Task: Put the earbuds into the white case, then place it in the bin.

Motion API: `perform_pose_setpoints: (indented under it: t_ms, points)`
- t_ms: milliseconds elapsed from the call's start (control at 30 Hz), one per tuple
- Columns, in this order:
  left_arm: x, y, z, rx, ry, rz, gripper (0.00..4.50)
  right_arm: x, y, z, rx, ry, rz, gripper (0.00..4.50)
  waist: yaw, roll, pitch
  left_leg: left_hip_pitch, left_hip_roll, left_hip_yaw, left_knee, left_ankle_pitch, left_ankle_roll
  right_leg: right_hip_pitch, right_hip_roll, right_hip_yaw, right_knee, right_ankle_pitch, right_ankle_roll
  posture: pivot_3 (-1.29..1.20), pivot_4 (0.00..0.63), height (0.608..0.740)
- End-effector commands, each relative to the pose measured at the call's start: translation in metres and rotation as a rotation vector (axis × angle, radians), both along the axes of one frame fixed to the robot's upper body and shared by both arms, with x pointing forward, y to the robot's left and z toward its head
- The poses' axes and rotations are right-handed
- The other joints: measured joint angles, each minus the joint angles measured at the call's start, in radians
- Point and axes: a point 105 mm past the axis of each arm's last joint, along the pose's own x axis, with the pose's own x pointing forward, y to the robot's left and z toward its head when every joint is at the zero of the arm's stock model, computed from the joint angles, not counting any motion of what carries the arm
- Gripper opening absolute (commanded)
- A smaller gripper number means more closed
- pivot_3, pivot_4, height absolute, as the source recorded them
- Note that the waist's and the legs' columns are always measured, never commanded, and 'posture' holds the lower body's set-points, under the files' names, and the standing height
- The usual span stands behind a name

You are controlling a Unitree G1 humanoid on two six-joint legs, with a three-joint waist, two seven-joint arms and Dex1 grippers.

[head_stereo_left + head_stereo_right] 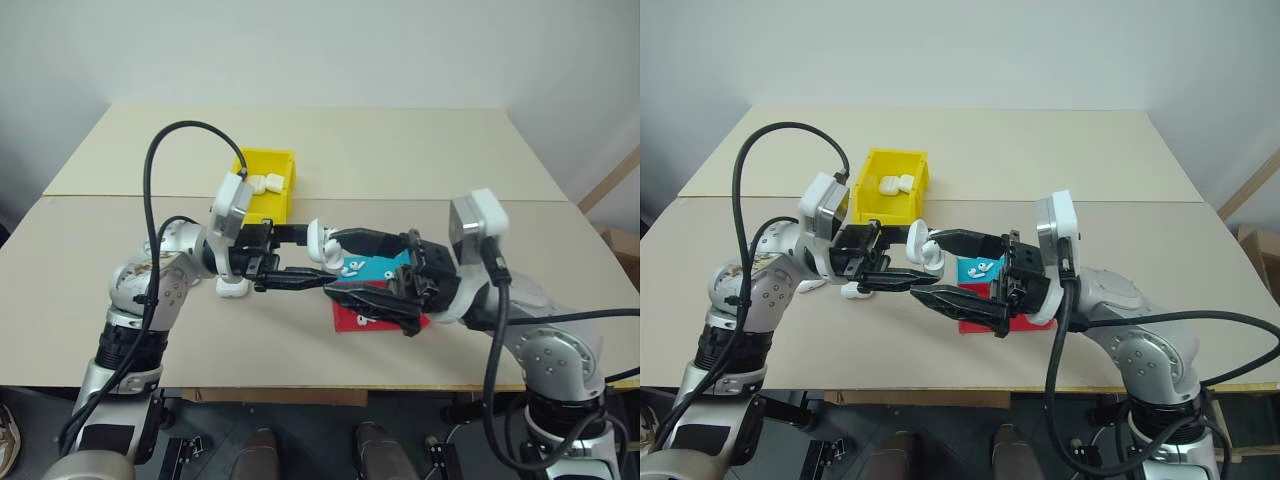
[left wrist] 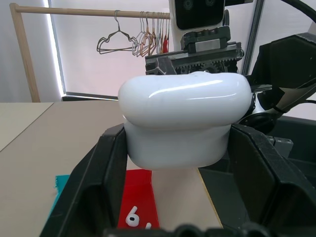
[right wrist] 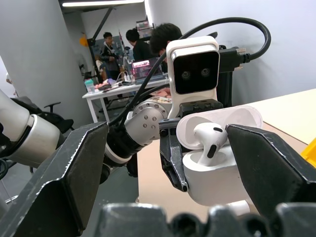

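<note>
My left gripper [image 1: 315, 258] is shut on the white case [image 1: 322, 243], holding it above the table over the trays. The case [image 3: 217, 173] has its lid up, and one earbud [image 3: 210, 138] stands in it with its head sticking out. My right gripper [image 1: 335, 265] faces the left one and is open, with one finger above and one below the case but not yet closed on it. More earbuds [image 1: 980, 267] lie on the blue tray [image 1: 385, 268], and a few on the red tray [image 1: 350, 318]. The yellow bin [image 1: 272, 160] stands behind the left gripper with white cases [image 1: 895, 184] in it.
Another white case [image 1: 233, 289] sits on the table under my left forearm. The blue and red trays lie side by side beneath both grippers. A seam [image 1: 120, 197] splits the tabletop under the bin. People stand at a desk [image 3: 116, 91] in the background.
</note>
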Motion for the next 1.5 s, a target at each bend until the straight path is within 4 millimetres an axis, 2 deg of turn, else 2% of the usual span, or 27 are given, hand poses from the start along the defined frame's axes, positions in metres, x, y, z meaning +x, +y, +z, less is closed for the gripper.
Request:
perform_pose_setpoints:
  t_ms: [33,233,800,900,1033,1233,1367,1500]
  points:
    - [-0.007,-0.002,0.013,-0.015,-0.079,-0.031,2.77,-0.006,-0.002,0.007,0.009,-0.028,0.015,4.48,0.000,0.000,0.000,0.000,0.000,0.000,0.000,0.000,0.000,0.000,0.000,0.000,0.000,0.000,0.000,0.00,0.150,0.740]
    - [-0.005,-0.002,0.013,-0.016,-0.081,-0.036,2.77,-0.008,-0.006,0.010,-0.012,-0.028,0.030,4.48,0.000,0.000,0.000,0.000,0.000,0.000,0.000,0.000,0.000,0.000,0.000,0.000,0.000,0.000,0.000,0.00,0.150,0.740]
    - [-0.001,-0.003,0.012,-0.023,-0.098,-0.057,2.77,-0.001,-0.041,0.020,-0.155,-0.067,-0.051,4.48,0.002,0.000,0.000,0.000,0.000,0.000,0.000,0.000,0.000,0.001,0.000,0.000,0.000,0.000,0.000,0.00,0.150,0.740]
    - [0.000,-0.003,0.010,-0.016,-0.095,-0.060,2.77,0.006,-0.048,0.024,-0.215,-0.085,-0.091,3.60,0.001,0.000,0.000,0.000,0.000,0.000,0.000,0.000,0.000,0.001,0.000,0.000,0.000,0.000,0.000,0.00,0.150,0.740]
    - [0.003,-0.002,0.010,-0.010,-0.092,-0.063,2.77,0.012,-0.052,0.029,-0.278,-0.118,-0.107,2.18,0.002,0.000,0.000,0.000,0.000,0.000,0.000,0.000,0.000,0.000,0.000,0.000,-0.001,0.000,0.000,0.00,0.150,0.740]
    - [0.004,-0.002,0.011,-0.006,-0.088,-0.083,2.77,0.017,-0.040,0.039,-0.357,-0.214,-0.122,0.07,0.001,0.000,0.000,0.000,0.000,0.000,0.000,0.000,0.000,0.000,0.000,0.000,-0.001,0.000,0.000,0.00,0.150,0.740]
    - [0.004,-0.003,0.012,0.000,-0.092,-0.091,2.77,0.022,-0.037,0.047,-0.359,-0.242,-0.130,0.03,0.002,0.000,0.000,-0.001,0.000,0.000,0.000,0.000,0.000,0.000,0.000,0.000,-0.001,0.000,0.000,0.00,0.150,0.740]
    - [0.004,-0.002,0.013,-0.004,-0.096,-0.092,2.77,0.027,-0.041,0.044,-0.379,-0.235,-0.149,0.03,0.004,0.000,0.000,-0.001,0.000,0.000,0.000,0.000,0.000,0.000,0.000,0.000,-0.001,0.000,0.000,0.00,0.150,0.740]
